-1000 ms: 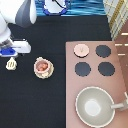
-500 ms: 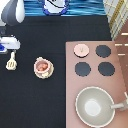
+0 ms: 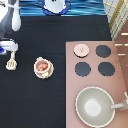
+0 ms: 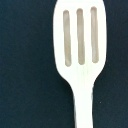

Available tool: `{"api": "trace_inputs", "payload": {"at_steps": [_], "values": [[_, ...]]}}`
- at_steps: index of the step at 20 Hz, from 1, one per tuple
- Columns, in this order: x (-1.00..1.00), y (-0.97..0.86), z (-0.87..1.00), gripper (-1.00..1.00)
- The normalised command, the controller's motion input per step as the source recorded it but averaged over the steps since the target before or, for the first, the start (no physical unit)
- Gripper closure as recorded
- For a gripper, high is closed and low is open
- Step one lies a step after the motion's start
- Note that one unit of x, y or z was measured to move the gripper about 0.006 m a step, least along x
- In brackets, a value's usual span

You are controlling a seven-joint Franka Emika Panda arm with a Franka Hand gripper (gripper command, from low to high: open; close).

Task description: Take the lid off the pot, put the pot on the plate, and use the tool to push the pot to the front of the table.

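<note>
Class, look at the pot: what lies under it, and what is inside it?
The pot sits on the plate, whose middle it covers. Inside shows only reddish-brown. The gripper is above the tool; the lid rests on the stove.

No readable text/labels anywhere; pincer [image 3: 7, 49] over tool [image 3: 10, 62].
</note>
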Motion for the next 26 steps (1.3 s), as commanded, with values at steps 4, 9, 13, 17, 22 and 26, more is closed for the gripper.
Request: {"api": "trace_inputs", "payload": {"at_steps": [4, 9, 13, 17, 22, 26], "values": [[-0.17, 0.00, -0.73, -1.00], [-0.43, -0.03, -0.64, -1.00], [-0.50, -0.06, -0.34, 1.00], [-0.40, -0.07, -0.06, 1.00], [-0.33, -0.03, -0.01, 1.00], [-0.43, -0.02, -0.10, 1.00]]}}
